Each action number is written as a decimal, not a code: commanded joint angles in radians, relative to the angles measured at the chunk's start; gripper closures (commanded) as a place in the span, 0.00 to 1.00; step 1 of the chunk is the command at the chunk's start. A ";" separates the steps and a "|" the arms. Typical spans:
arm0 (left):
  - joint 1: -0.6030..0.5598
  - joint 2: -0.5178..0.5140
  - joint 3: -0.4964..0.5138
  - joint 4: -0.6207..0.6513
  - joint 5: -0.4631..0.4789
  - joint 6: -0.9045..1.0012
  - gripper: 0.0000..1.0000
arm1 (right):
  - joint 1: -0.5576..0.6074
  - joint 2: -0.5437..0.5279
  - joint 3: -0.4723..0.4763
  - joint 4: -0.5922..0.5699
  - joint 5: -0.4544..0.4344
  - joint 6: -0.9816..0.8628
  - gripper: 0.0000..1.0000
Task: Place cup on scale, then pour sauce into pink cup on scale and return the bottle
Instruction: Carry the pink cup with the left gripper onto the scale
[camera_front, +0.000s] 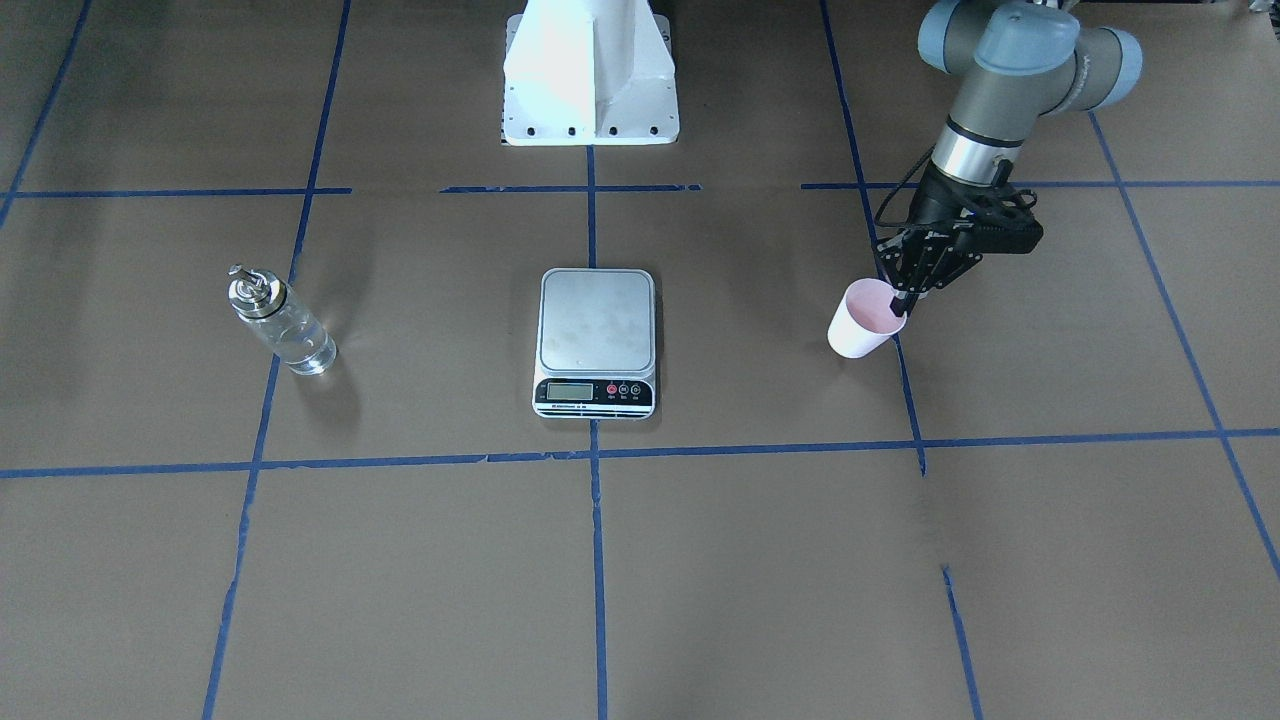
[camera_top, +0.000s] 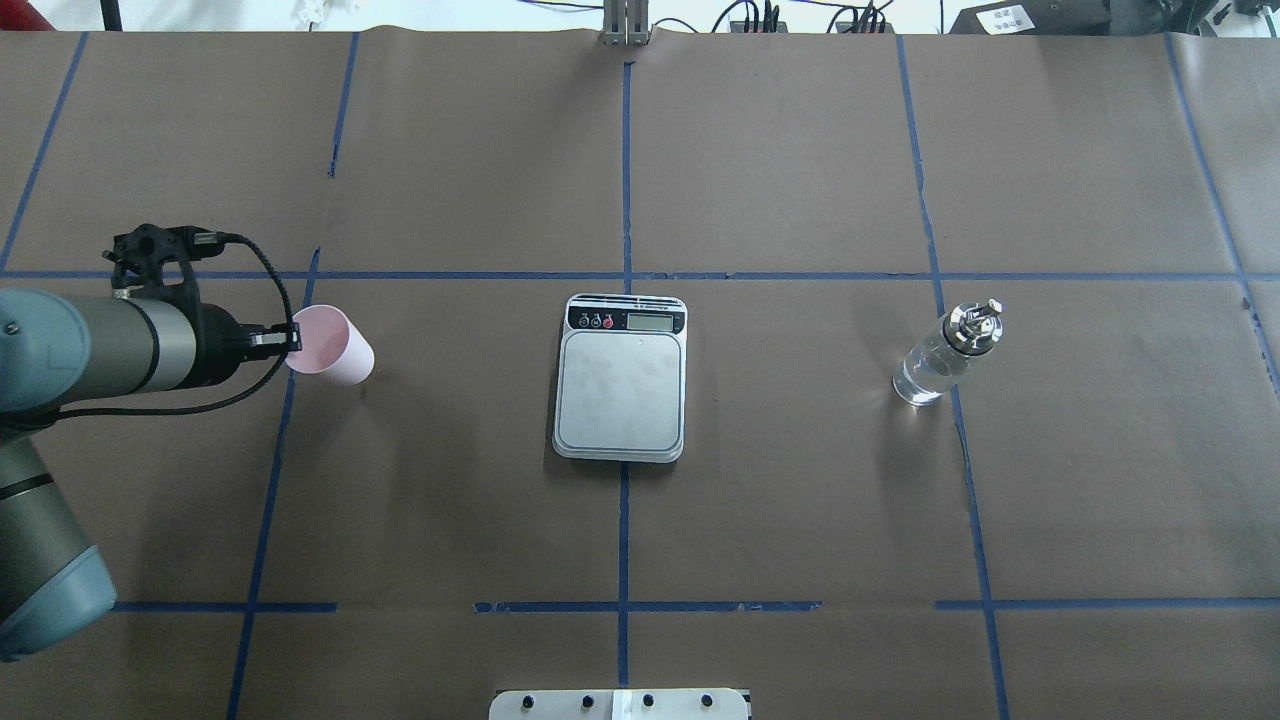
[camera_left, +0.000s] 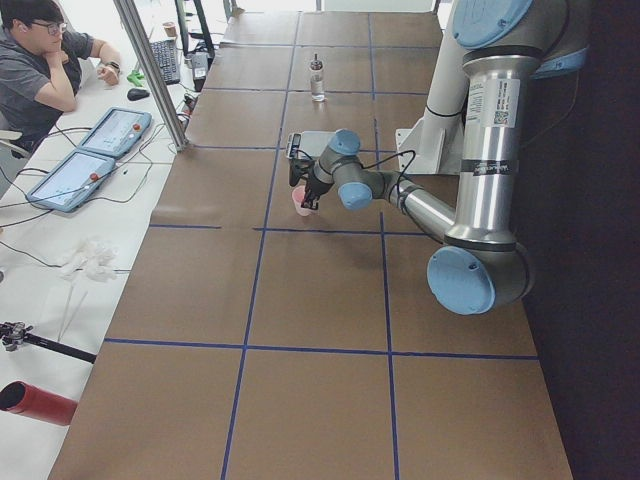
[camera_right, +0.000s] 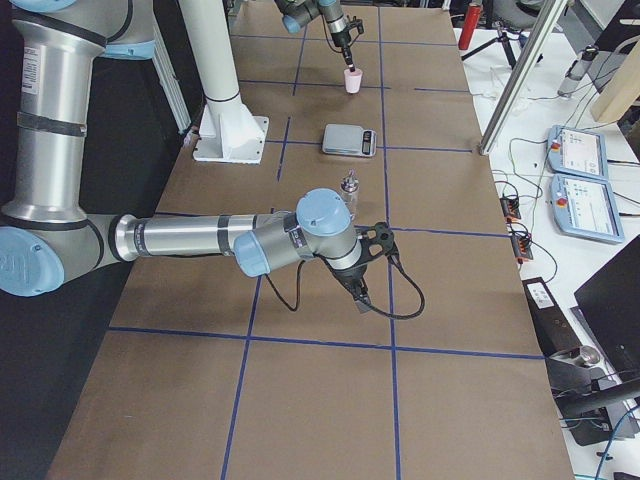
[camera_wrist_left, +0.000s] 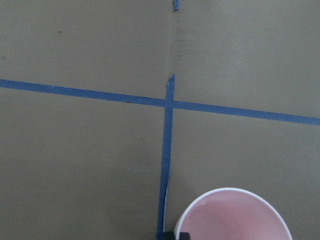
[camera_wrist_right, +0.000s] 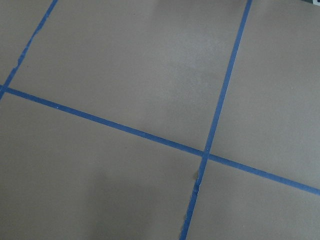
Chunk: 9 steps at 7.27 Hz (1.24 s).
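The pink cup (camera_front: 860, 325) stands on the table on my left side, well apart from the scale (camera_front: 596, 320) in the middle; it also shows in the overhead view (camera_top: 330, 345) and the left wrist view (camera_wrist_left: 232, 217). My left gripper (camera_front: 903, 297) is shut on the cup's rim, one finger inside it. The scale's plate (camera_top: 621, 390) is bare. The glass bottle (camera_front: 285, 325) with its silver pourer cap stands upright on my right side (camera_top: 940, 360). My right gripper (camera_right: 357, 290) shows only in the exterior right view, high over the table, well clear of the bottle (camera_right: 350, 192); I cannot tell whether it is open.
The table is covered in brown paper with a blue tape grid. The robot's white base (camera_front: 590, 80) stands behind the scale. An operator (camera_left: 40, 70) sits beyond the table's far edge with tablets and cables.
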<state>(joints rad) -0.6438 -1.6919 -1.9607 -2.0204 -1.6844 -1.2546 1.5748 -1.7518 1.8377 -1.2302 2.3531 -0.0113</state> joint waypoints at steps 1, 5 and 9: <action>0.036 -0.290 -0.030 0.368 -0.001 -0.037 1.00 | -0.001 -0.002 0.000 0.000 0.000 0.001 0.00; 0.139 -0.576 0.157 0.425 0.009 -0.209 1.00 | 0.001 -0.003 0.000 0.000 0.002 0.002 0.00; 0.162 -0.641 0.261 0.419 0.049 -0.233 0.96 | 0.001 -0.003 0.000 0.000 0.002 0.002 0.00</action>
<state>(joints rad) -0.4880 -2.3320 -1.7075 -1.6009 -1.6402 -1.4863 1.5754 -1.7549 1.8377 -1.2303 2.3546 -0.0092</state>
